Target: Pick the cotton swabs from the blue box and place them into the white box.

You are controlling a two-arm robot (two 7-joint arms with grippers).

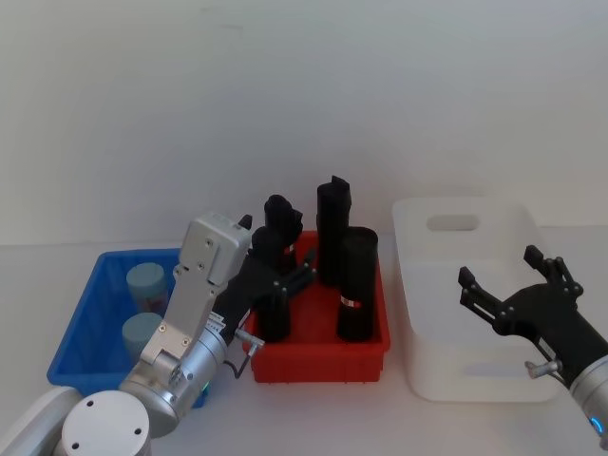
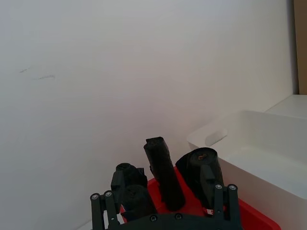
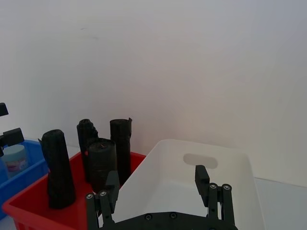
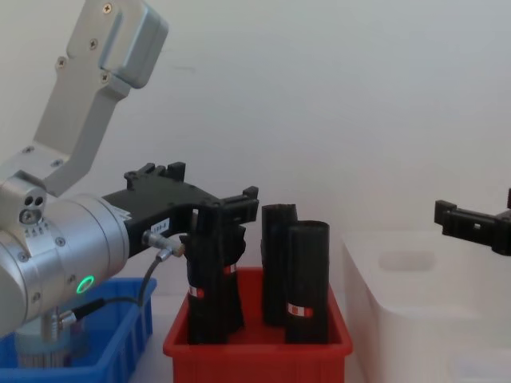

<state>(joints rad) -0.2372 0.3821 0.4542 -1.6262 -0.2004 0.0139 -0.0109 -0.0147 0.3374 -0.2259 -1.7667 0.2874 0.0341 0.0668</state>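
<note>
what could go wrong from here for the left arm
The left gripper, jaws open, sits right by the black cylinders over the red bin, not over the blue box; swinging away could topple one. It may also close on a cylinder instead of the cotton swabs. The right gripper hovers open over the white box and might crowd the drop.

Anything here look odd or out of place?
Mildly: the open left gripper sits at the black cylinders in the red bin, not the blue box holding the cotton swabs. Right gripper hovers by the white box.
</note>
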